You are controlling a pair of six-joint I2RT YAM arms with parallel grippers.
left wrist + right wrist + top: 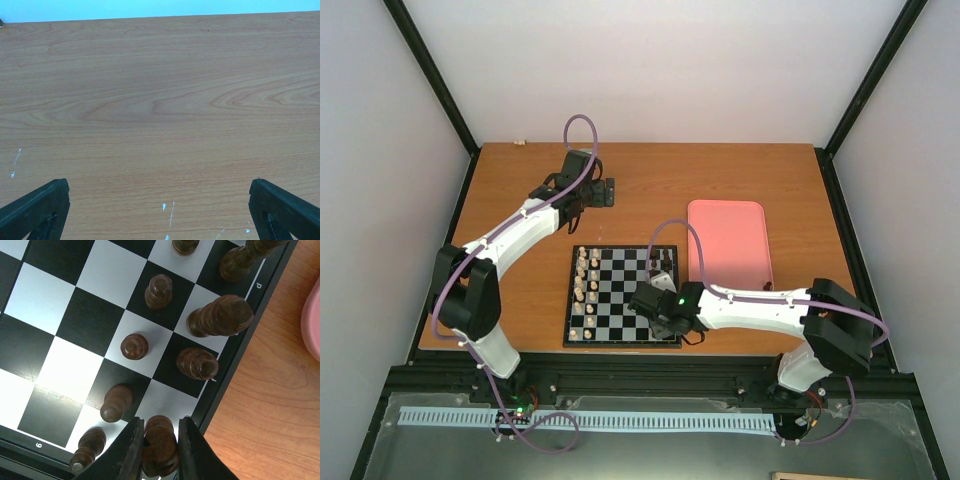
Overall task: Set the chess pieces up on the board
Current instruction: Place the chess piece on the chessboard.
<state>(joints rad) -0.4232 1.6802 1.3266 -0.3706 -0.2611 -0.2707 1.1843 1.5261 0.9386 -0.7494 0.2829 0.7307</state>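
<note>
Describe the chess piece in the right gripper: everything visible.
The dark brown piece looks like glossy turned wood, with a rounded head above a ringed collar. It sits roughly upright, clamped by the right gripper, whose fingers press it on both sides, at the board's edge. Its base is hidden.

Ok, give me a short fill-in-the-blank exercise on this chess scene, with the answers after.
1. The right claw is shut on a chess piece coloured dark ____.
2. The left claw is ____, with only bare table between its fingers.
3. The tray right of the board is ____.
4. In the top view, the pale pieces stand on the board's ____ side.
Missing words: brown, open, pink, left.
</note>
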